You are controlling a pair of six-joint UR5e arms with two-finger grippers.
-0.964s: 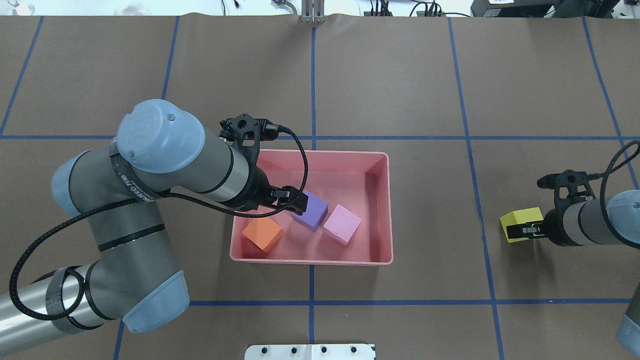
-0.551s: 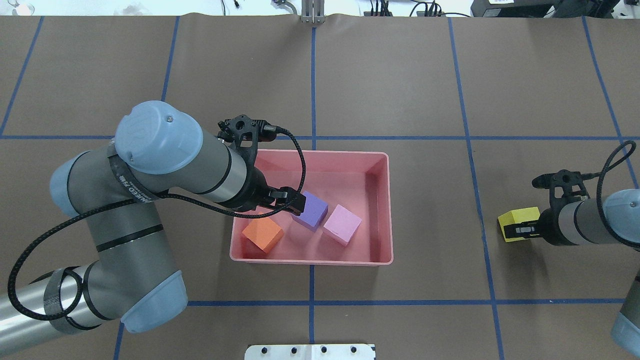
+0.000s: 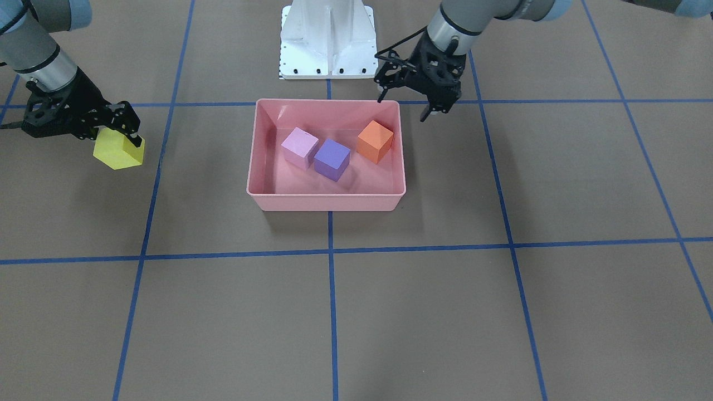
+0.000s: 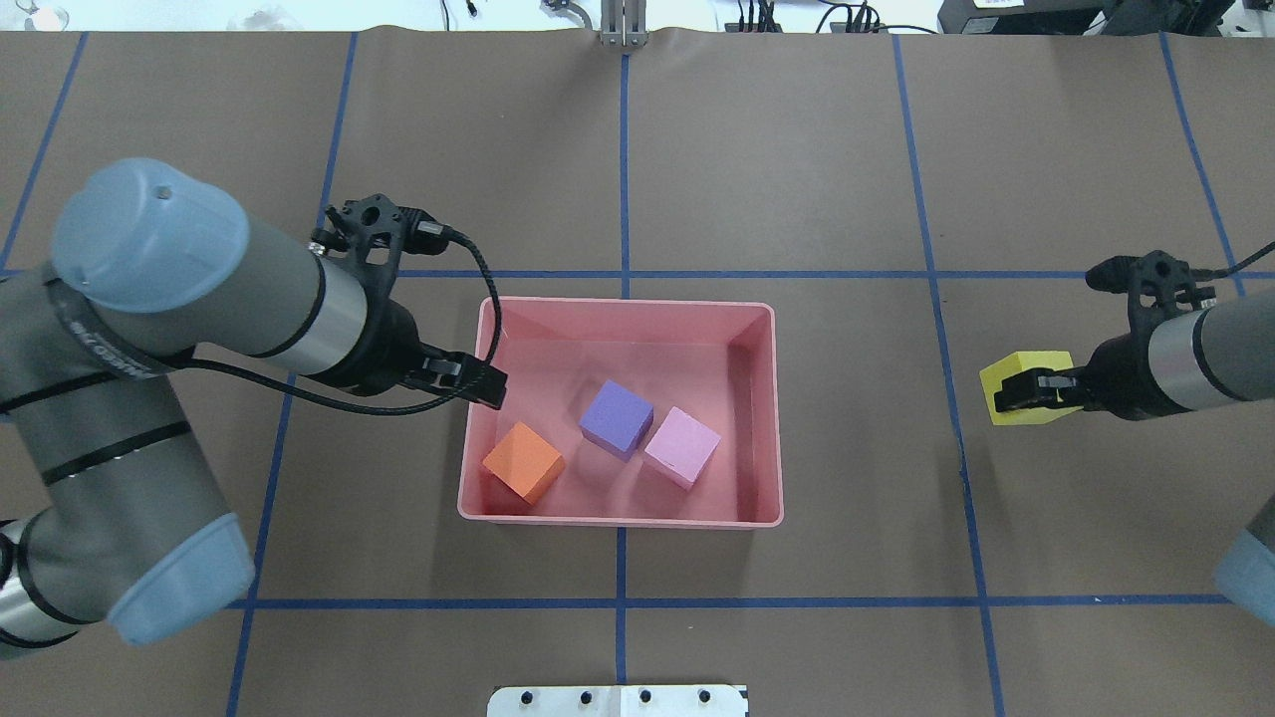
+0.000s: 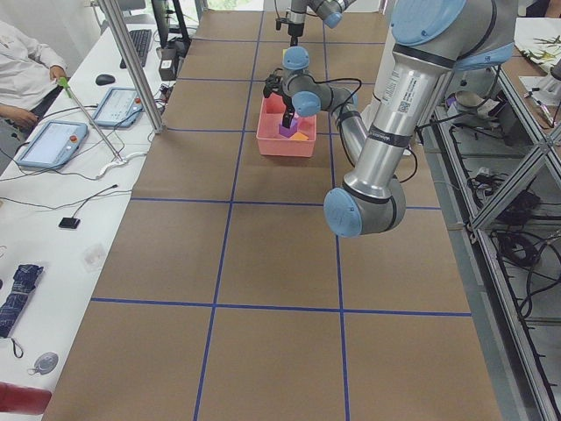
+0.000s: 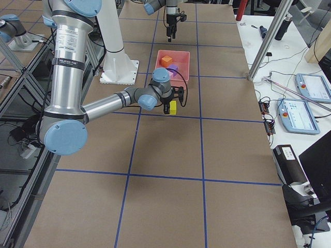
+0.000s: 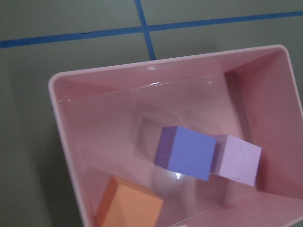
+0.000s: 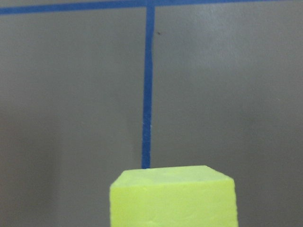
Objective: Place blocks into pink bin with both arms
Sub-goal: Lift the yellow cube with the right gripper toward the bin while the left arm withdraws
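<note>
The pink bin (image 4: 778,418) sits mid-table and holds the orange block (image 4: 523,461), the purple block (image 4: 617,418) and the light pink block (image 4: 681,446). They also show in the front view: orange (image 3: 375,141), purple (image 3: 332,159), light pink (image 3: 299,147). My left gripper (image 4: 486,382) is open and empty, above the bin's left rim (image 3: 402,167). My right gripper (image 4: 1031,390) is shut on the yellow block (image 4: 1026,410), well to the right of the bin. In the front view the yellow block (image 3: 118,153) hangs tilted under that gripper (image 3: 125,132).
The white robot base (image 3: 327,39) stands on my side of the bin. Blue tape lines (image 4: 623,149) grid the brown table cover. A side table with tablets (image 5: 53,140) and a seated person (image 5: 22,61) lie past the table's far edge.
My left arm has pulled back to the left, from over the purple block to the bin's left rim. My right gripper has carried the yellow block slightly forward and toward the bin.
</note>
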